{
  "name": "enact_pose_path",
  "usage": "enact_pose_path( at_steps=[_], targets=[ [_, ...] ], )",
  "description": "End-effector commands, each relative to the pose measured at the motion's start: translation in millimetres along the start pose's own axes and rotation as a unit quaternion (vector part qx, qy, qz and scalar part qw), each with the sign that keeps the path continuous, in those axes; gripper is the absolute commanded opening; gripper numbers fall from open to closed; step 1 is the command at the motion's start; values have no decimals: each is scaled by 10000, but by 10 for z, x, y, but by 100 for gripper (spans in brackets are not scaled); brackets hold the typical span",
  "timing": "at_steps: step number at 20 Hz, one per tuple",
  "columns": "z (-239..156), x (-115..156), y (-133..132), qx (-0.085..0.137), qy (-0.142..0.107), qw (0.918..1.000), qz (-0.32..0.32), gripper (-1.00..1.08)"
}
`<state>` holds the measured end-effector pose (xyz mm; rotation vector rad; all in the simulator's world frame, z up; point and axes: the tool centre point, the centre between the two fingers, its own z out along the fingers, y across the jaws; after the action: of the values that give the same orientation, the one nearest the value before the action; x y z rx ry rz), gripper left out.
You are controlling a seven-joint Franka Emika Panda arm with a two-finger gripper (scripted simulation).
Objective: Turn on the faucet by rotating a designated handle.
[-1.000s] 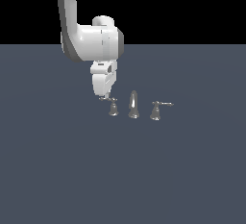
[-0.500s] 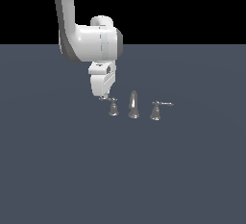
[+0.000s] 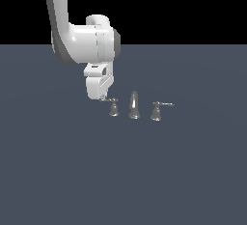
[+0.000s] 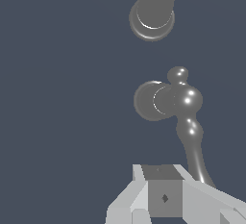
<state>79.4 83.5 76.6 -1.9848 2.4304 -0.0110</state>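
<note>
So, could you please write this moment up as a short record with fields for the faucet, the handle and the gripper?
surface: plain grey floor
faucet: small chrome three-piece set, pieces standing apart in a row
spout: tall tapered piece in the middle
handle: lever at the exterior view's left of the spout, rod pointing toward the gripper
twin handle: at the exterior view's right, rod pointing away from the spout
gripper: low, at the tip of the handle's rod; contact and jaw state cannot be told

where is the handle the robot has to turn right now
The handle stands at the exterior view's left end of the faucet set, beside the spout, with the gripper at its lever tip.
</note>
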Motion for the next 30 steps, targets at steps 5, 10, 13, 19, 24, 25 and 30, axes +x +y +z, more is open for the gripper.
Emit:
enact_pose_path(
  at_steps=[5,10,13,19,24,25,30],
  targets=[
    [-2,18,150,-12,-3,10000,-15,-100],
    [-1,34,305,-24,-5,10000,-34,-100],
    [-2,44,400,-31,-7,10000,-45,-100],
    [-1,150,381,45,-24,10000,20,-100],
    [-2,275,509,11,-17,10000,-11,-100],
    [-2,300,535,4,-16,10000,-17,-100],
    [-4,429,665,-31,-10,10000,-50,-100]
  ],
)
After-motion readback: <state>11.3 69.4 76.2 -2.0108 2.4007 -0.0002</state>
